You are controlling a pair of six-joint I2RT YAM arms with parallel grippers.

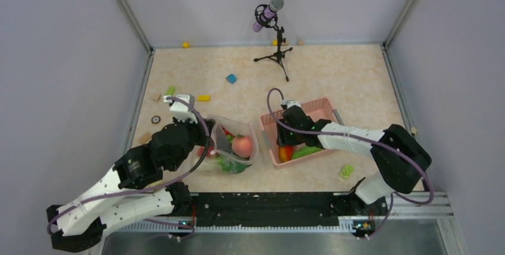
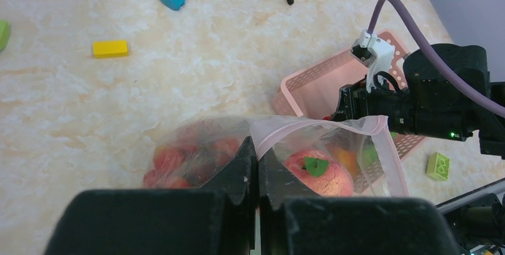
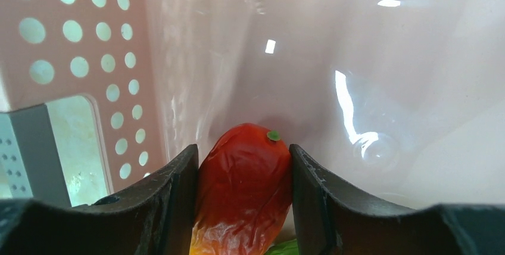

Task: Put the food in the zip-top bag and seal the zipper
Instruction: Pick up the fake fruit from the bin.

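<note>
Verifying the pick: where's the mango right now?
The mango sits in the pink basket's near-left corner, right of the zip-top bag; the right wrist view shows it between the right gripper's fingers.

Bright, even light from above; the microphone stand (image 1: pixel 276 52) casts only a faint, soft shadow on the table (image 1: pixel 345 82). In the right wrist view white glare streaks the pink basket (image 3: pixel 369 76) floor and the mango (image 3: pixel 244 189) is sharp; both wrist views blur in the near foreground

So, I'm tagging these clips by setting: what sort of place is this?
Most likely a robotics test cell, not a kitchen: plain grey walls box in a marble-look tabletop, a microphone stands on a tripod, and the food is toy produce.
</note>
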